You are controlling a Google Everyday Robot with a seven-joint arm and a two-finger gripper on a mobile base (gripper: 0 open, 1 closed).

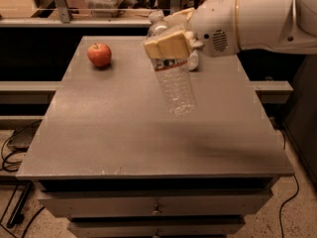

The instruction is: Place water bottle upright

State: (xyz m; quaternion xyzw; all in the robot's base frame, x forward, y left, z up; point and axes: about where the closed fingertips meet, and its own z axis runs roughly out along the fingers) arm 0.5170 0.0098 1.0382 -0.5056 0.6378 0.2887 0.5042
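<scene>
The grey tabletop [99, 133] fills most of the view, with drawer fronts [153, 202] under its near edge. 1 white arm [262, 19] reaches in over the tabletop's far right corner and ends above its far middle.

The bottle [177, 90] hangs over the middle of the tabletop, nearer the far edge than the near one. It is close to upright but tilted. Its white cap is at the top, leaning toward the far left. Its ribbed clear body slants down toward the near right. Its base looks lifted off the tabletop, and a soft shadow lies on the tabletop's near right part, apart from the base.

The claw [168, 33] is closed on the bottle's upper part, around the label band just below the neck. 1 of its 2 tan fingers [166, 46] lies across the side facing the camera.

The apple [99, 54] rests on the tabletop's far left part, well apart from the bottle.
</scene>
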